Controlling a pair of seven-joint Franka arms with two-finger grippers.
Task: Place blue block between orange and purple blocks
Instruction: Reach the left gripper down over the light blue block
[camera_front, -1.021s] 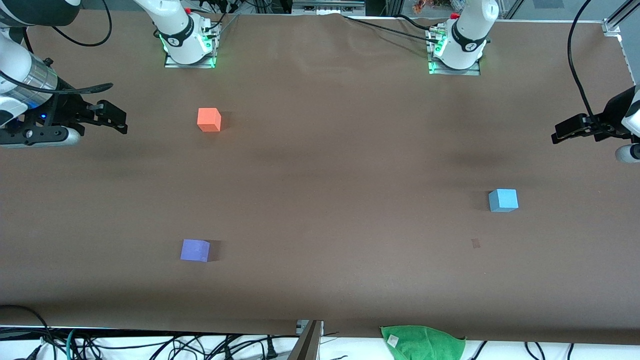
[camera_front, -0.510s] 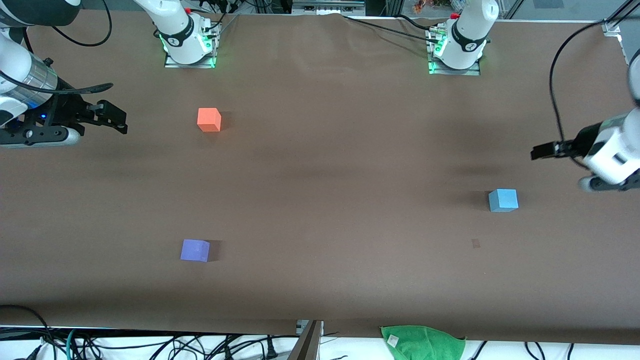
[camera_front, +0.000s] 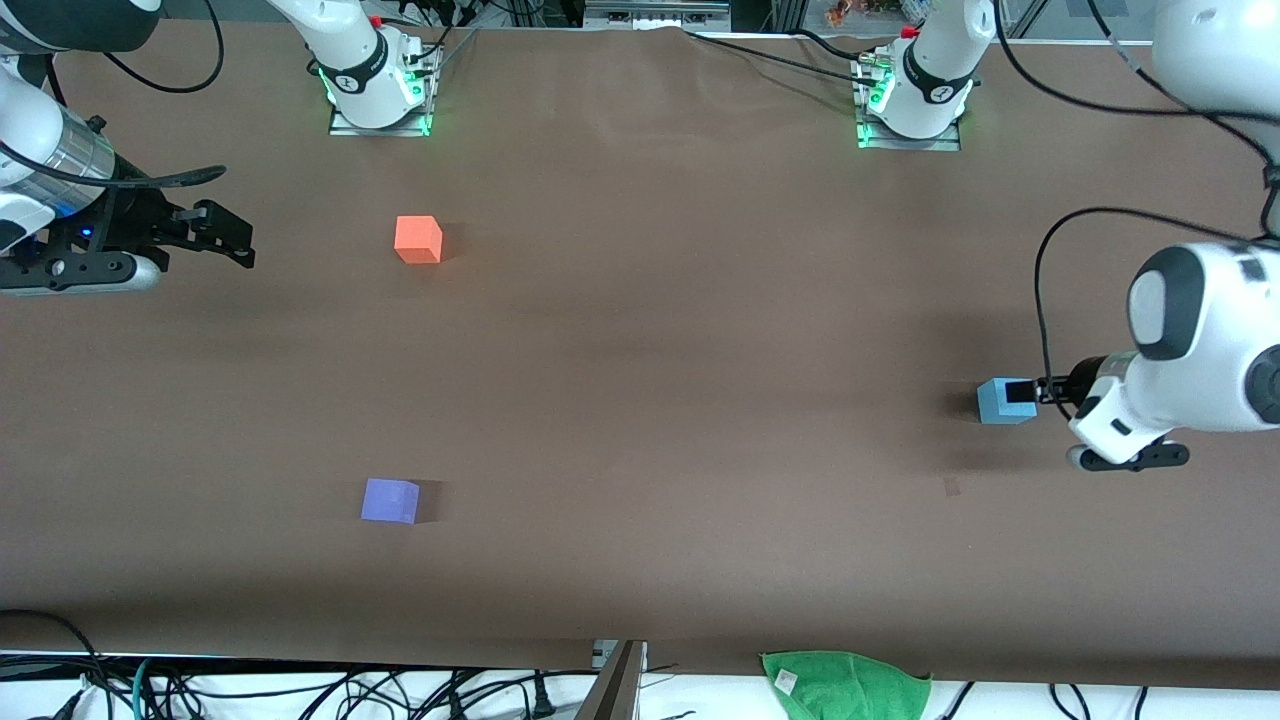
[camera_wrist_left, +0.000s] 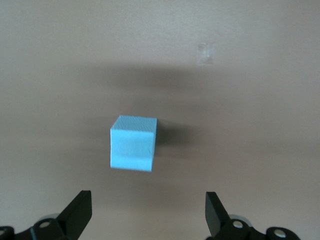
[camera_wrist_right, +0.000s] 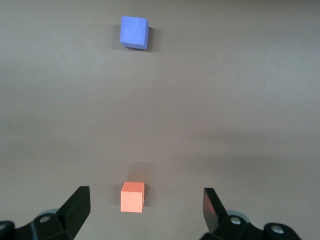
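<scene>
The blue block (camera_front: 993, 402) sits on the brown table toward the left arm's end. My left gripper (camera_front: 1022, 392) is still well above the table near it, open and empty. In the left wrist view the blue block (camera_wrist_left: 132, 143) lies just ahead of the left gripper (camera_wrist_left: 148, 215), not between the fingers. The orange block (camera_front: 418, 240) and the purple block (camera_front: 390, 500) sit apart toward the right arm's end, the purple one nearer the front camera. My right gripper (camera_front: 230, 238) waits open high above the table. The purple block (camera_wrist_right: 134, 32) and the right gripper (camera_wrist_right: 147, 205) also show in the right wrist view.
A green cloth (camera_front: 845, 685) lies at the table's edge nearest the camera. A small pale mark (camera_front: 951, 487) is on the table near the blue block. The two arm bases (camera_front: 375, 95) stand along the table's edge farthest from the camera.
My left arm has swung in from the table's end and come down toward the blue block. The right arm and all three blocks have not moved.
</scene>
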